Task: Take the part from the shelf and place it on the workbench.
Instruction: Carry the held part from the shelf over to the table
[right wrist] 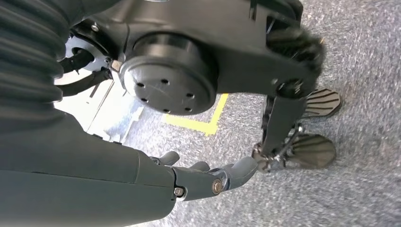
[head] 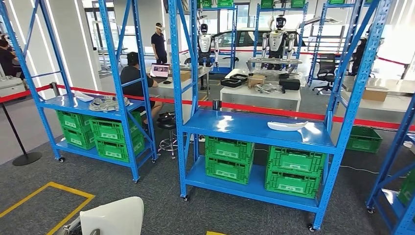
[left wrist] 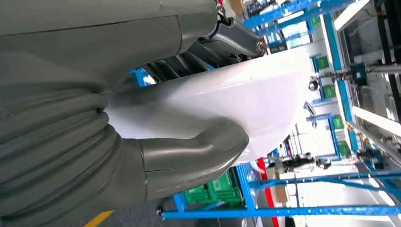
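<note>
Glossy smooth white plastic part [left wrist: 246, 94] in matt grey left hand [left wrist: 156, 118] with ribbed rubbery cover. Blue painted metal shelf [head: 254, 128], shiny deck. Green ribbed plastic crates [head: 229, 159]. Rough grey carpet floor [head: 161, 196].

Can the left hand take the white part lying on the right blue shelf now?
Probably not. The left hand already holds a white part, thumb and fingers around it. The other white part lies on the blue shelf, well ahead of the robot.

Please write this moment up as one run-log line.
phase: carrying | left hand: grips smooth white curved plastic part | right hand: hanging over floor, holding nothing | placement on workbench: not yet done
</note>
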{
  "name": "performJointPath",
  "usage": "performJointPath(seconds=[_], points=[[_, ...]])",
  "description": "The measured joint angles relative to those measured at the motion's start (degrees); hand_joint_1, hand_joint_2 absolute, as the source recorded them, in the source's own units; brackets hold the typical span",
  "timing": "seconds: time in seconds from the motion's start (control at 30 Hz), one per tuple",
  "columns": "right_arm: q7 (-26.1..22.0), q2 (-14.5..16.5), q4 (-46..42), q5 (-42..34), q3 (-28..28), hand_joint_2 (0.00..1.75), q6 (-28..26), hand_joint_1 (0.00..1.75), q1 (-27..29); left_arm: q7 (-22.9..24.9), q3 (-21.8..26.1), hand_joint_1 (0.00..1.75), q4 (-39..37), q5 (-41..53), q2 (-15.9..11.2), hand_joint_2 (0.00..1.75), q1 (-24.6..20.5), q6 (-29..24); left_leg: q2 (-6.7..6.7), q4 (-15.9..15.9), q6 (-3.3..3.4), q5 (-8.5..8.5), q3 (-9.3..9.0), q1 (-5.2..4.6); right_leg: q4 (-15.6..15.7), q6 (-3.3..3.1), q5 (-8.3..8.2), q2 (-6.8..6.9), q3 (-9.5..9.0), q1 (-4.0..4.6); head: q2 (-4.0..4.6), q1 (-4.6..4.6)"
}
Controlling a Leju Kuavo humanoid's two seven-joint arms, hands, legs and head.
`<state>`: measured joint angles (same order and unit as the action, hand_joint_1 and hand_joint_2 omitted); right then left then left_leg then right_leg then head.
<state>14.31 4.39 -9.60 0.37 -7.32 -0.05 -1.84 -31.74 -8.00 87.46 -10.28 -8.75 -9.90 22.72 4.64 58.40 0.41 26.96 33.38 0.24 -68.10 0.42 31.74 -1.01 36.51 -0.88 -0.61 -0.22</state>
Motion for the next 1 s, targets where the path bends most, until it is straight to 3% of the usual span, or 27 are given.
performJointPath(seconds=[0.07, 0.1, 0.17, 0.2, 0.27, 0.33, 0.4, 0.43, 0.5, 0.57, 0.63, 0.7, 0.77, 0.83, 0.9, 0.93, 0.97, 1.0], points=[[-0.10, -0.01, 0.00, -0.21, 0.00, 1.75, -0.18, 0.00, -0.10, 0.01, -0.01, 1.75, -0.12, 0.03, 0.15, 1.75, -0.13, 0.02, 1.40, 0.68, -0.58, 0.10, 0.57, -0.07, 6.45, -0.24, -2.01, -2.18, -3.10, -0.19, 0.00, 0.00], [-0.19, -0.02, 0.00, -0.30, 0.00, 1.75, -0.24, 0.00, -0.12, 0.02, -0.01, 1.75, -0.15, 0.05, 0.21, 1.75, -0.19, 0.03, 2.00, 0.86, -0.97, 0.04, 0.90, -0.06, 7.72, -0.37, -2.09, -2.75, -3.62, -0.19, 0.00, -0.02], [-0.13, -0.02, 0.00, -0.43, 0.00, 1.75, -0.29, 0.00, -0.21, 0.04, -0.03, 1.75, -0.24, 0.07, 0.27, 1.75, -0.23, 0.06, 3.31, 0.72, -1.86, -0.32, 1.49, 0.14, 7.99, -0.89, -2.16, -1.92, -3.63, -0.05, 0.00, -0.05], [0.00, 0.01, 0.00, -0.44, 0.00, 1.75, -0.31, 0.00, -0.31, 0.03, -0.04, 1.75, -0.26, 0.08, 0.26, 1.75, -0.18, 0.08, 3.30, 0.76, -2.19, -0.35, 1.71, 0.20, 8.19, -1.29, -2.34, -1.22, -3.67, -0.03, 0.00, -0.07], [0.08, 0.04, 0.00, -0.46, -0.01, 1.75, -0.32, 0.00, -0.46, 0.03, -0.04, 1.75, -0.29, 0.08, 0.19, 1.75, -0.31, 0.08, 0.81, 2.98, -2.73, 1.14, 3.03, 0.06, 8.68, -2.09, -2.69, 0.15, -3.76, -0.16, 0.00, -0.26], [-0.02, 0.04, 0.00, -0.46, -0.02, 1.75, -0.32, 0.00, -0.31, 0.03, -0.06, 1.75, -0.40, 0.07, 0.21, 1.75, -0.49, 0.08, -2.83, 9.63, -3.17, 4.73, 6.05, 0.03, 8.84, -2.50, -2.75, 1.63, -3.73, -0.03, 0.00, -0.46], [-0.03, 0.04, 0.00, -0.46, -0.02, 1.75, -0.33, 0.00, -0.13, 0.07, -0.09, 1.75, -0.66, 0.08, 0.27, 1.75, -0.42, 0.09, -4.13, 15.93, -3.51, 7.09, 8.79, 0.26, 8.83, -2.58, -2.71, 3.29, -3.64, 0.11, 0.00, -0.46], [-0.02, 0.04, 0.00, -0.47, -0.02, 1.75, -0.33, 0.00, -0.11, 0.11, -0.10, 1.75, -0.83, 0.10, 0.27, 1.75, -0.40, 0.10, -4.34, 16.34, -3.57, 6.76, 8.77, 0.34, 8.82, -2.58, -2.70, 4.10, -3.63, 0.13, 0.00, -0.48], [-0.01, 0.05, 0.00, -0.48, -0.02, 1.75, -0.35, 0.00, -0.22, 0.18, -0.11, 1.75, -1.03, 0.16, 0.27, 1.75, -0.56, 0.10, -5.45, 10.49, -3.43, 3.58, 5.26, 0.36, 8.82, -2.48, -2.64, 5.54, -3.76, 0.15, 0.00, -0.49], [-0.01, 0.05, 0.00, -0.49, -0.02, 1.75, -0.35, 0.00, -0.30, 0.19, -0.12, 1.75, -1.08, 0.20, 0.27, 1.75, -0.98, 0.10, -8.19, 2.79, -2.77, 1.14, 1.00, -0.09, 8.79, -2.12, -2.48, 6.74, -3.98, 0.36, 0.00, -0.46], [-0.02, 0.06, 0.00, -0.50, -0.02, 1.75, -0.36, 0.00, -0.35, 0.21, -0.14, 1.75, -1.13, 0.21, 0.23, 1.75, -1.29, 0.12, -9.21, 0.00, -1.99, 0.66, -0.26, -0.64, 8.83, -1.60, -2.41, 7.85, -4.15, 0.54, 0.00, -0.42], [-0.02, 0.09, -0.01, -0.50, -0.02, 1.75, -0.37, 0.00, -0.43, 0.26, -0.16, 1.75, -1.14, 0.21, 0.21, 1.75, -1.26, 0.12, -7.75, -0.24, -1.29, 0.25, -0.04, -0.65, 8.88, -0.93, -2.29, 8.64, -4.28, 0.44, 0.00, -0.36], [-0.02, 0.13, -0.01, -0.52, -0.01, 1.75, -0.37, 0.00, -0.51, 0.27, -0.19, 1.75, -1.03, 0.20, 0.29, 1.75, -1.43, 0.12, -6.42, -0.68, -0.52, -0.23, -0.16, -0.33, 6.87, -0.37, -0.73, 6.21, -3.54, 0.28, 0.00, -0.25], [-0.02, 0.14, -0.01, -0.54, 0.00, 1.75, -0.37, 0.00, -0.38, 0.28, -0.20, 1.75, -1.01, 0.19, 0.43, 1.75, -1.72, 0.18, -5.05, -0.81, 0.04, -0.56, -0.17, -0.16, 0.39, -0.24, 2.72, 2.47, -0.66, 0.20, 0.00, -0.09], [-0.01, 0.13, 0.00, -0.53, 0.00, 1.75, -0.41, 0.00, -0.12, 0.32, -0.21, 1.75, -1.15, 0.19, 0.57, 1.75, -1.76, 0.36, -3.46, -0.66, 0.23, -0.64, 0.10, -0.19, -6.50, -0.25, 5.14, 1.25, 2.79, 0.21, 0.00, 0.00], [-0.01, 0.12, 0.00, -0.52, 0.00, 1.75, -0.42, 0.00, -0.05, 0.32, -0.21, 1.75, -1.24, 0.19, 0.63, 1.75, -1.74, 0.44, -2.58, -0.50, 0.23, -0.64, 0.21, -0.18, -7.54, -0.26, 4.86, 1.12, 3.47, 0.18, 0.00, 0.03], [-0.01, 0.11, 0.00, -0.52, 0.00, 1.75, -0.43, 0.00, -0.05, 0.33, -0.22, 1.75, -1.32, 0.19, 0.64, 1.75, -1.73, 0.48, -1.73, -0.27, 0.16, -0.60, 0.29, -0.13, -6.30, -0.25, 3.52, 1.02, 3.06, 0.11, 0.00, 0.05], [-0.01, 0.10, 0.00, -0.50, 0.00, 1.75, -0.41, 0.00, -0.09, 0.33, -0.22, 1.75, -1.39, 0.19, 0.64, 1.75, -1.73, 0.49, -0.91, 0.04, -0.01, -0.51, 0.36, -0.04, -3.07, -0.20, 1.42, 0.70, 1.63, -0.04, 0.00, 0.07]])
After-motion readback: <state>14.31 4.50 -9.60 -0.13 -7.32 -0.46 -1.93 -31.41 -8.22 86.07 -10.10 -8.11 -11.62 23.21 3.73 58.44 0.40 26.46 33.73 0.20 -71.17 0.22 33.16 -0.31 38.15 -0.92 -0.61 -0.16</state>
